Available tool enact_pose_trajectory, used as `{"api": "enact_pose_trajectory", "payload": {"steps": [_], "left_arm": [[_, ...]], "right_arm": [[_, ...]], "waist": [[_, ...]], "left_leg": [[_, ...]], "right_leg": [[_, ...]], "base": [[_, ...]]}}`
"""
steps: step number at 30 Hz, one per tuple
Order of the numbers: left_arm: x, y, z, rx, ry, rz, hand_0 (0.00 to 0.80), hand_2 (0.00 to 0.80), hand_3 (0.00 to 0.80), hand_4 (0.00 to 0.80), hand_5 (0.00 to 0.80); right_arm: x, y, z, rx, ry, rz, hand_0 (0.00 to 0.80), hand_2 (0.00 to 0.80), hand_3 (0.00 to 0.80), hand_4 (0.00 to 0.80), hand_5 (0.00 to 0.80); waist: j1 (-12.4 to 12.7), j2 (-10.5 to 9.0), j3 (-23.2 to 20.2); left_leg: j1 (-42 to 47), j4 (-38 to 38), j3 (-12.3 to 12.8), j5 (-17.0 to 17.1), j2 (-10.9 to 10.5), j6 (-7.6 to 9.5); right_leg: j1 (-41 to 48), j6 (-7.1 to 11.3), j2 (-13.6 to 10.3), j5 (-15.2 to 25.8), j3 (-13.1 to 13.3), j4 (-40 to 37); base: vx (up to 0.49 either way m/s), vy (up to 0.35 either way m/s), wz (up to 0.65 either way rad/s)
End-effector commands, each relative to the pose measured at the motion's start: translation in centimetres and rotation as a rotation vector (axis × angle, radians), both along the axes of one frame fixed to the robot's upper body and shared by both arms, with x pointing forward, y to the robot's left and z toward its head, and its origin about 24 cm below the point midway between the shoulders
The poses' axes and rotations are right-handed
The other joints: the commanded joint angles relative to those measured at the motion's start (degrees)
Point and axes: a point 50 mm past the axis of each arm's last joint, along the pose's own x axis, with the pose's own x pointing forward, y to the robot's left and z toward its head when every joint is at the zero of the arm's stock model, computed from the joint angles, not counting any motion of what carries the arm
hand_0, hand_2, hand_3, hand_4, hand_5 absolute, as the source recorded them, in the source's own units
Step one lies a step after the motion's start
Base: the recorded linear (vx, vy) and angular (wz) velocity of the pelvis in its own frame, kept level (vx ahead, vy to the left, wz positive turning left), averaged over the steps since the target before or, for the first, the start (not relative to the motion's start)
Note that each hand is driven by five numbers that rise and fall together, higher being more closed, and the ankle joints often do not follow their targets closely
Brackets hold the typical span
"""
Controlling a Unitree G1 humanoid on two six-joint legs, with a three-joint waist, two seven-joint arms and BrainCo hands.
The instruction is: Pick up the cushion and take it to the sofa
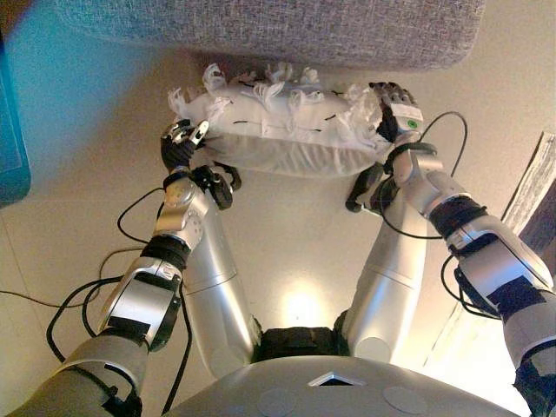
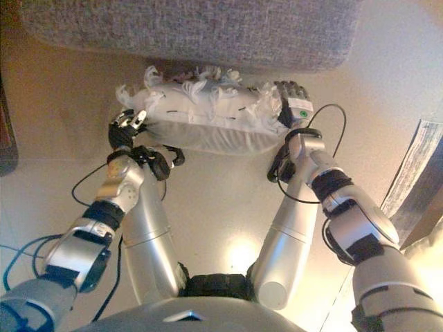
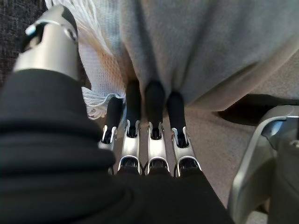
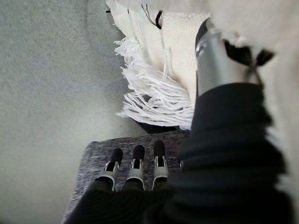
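Left eye view: white fringed cushion [image 1: 278, 126] held off the floor [image 1: 78, 130] between both hands, just short of the grey sofa [image 1: 278, 26]. Left hand [image 1: 180, 143] at one end, right hand [image 1: 395, 109] at the other.

Right eye view: same arrangement; cushion sags slightly between the two hands, near edge of sofa directly beyond it.

Left wrist view: fingers [image 3: 154, 100] straight, pressed under the cushion's grey underside; thumb raised beside the fringe, not closed on it.

Right wrist view: fingers [image 4: 135, 158] straight and apart from the fringe, sofa fabric past them; thumb lies against the cushion's end.

Step in hand, by judgement: carrying, near delivery. Next move calls for raising the cushion above the seat edge, moving forward, then easing both palms apart.
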Motion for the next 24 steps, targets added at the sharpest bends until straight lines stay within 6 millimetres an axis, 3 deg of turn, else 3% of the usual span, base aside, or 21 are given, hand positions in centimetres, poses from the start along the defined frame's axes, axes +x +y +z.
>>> {"api": "enact_pose_trajectory", "payload": {"steps": [1, 17, 21, 24], "left_arm": [[0.4, -0.9, 0.1, -0.018, -0.02, -0.014, 0.0, 0.0, 0.0, 0.0, 0.0], [0.7, 1.1, 0.7, 0.005, -0.029, 0.015, 0.0, 0.0, 0.0, 0.0, 0.0], [0.7, 1.4, 0.9, 0.01, -0.032, 0.023, 0.0, 0.0, 0.0, 0.0, 0.0], [0.8, 1.3, 1.1, 0.011, -0.04, 0.025, 0.0, 0.0, 0.0, 0.0, 0.0]], "right_arm": [[0.4, -0.9, 0.9, -0.091, -0.021, -0.018, 0.0, 0.0, 0.0, 0.0, 0.0], [-1.2, -9.4, 0.4, -0.157, -0.008, -0.296, 0.0, 0.0, 0.0, 0.0, 0.0], [-1.3, -9.5, 0.6, -0.187, -0.026, -0.242, 0.0, 0.0, 0.0, 0.0, 0.0], [-1.0, -8.4, 1.1, -0.189, -0.046, -0.163, 0.0, 0.0, 0.0, 0.0, 0.0]], "waist": [[0.35, 1.53, -0.55], [0.21, -0.04, -0.52], [0.24, -0.31, -0.52], [0.16, -0.47, -0.52]], "left_leg": [[4.33, -0.89, 1.13, -5.66, 1.56, -3.48], [5.66, -3.09, 1.48, -4.97, 2.73, -3.67], [5.51, -3.23, 1.38, -4.79, 2.85, -3.63], [5.25, -3.25, 1.31, -4.77, 2.79, -3.65]], "right_leg": [[-0.92, 0.84, 1.39, 10.22, -0.42, -7.2], [1.04, 1.02, 1.47, 10.5, -2.35, -9.09], [1.23, 1.01, 1.46, 10.54, -2.84, -9.36], [1.09, 0.95, 1.51, 10.48, -3.02, -9.46]], "base": [[0.0, 0.0, 0.0], [0.0, 0.0, 0.0], [0.0, 0.0, 0.0], [-0.01, -0.005, -0.01]]}}
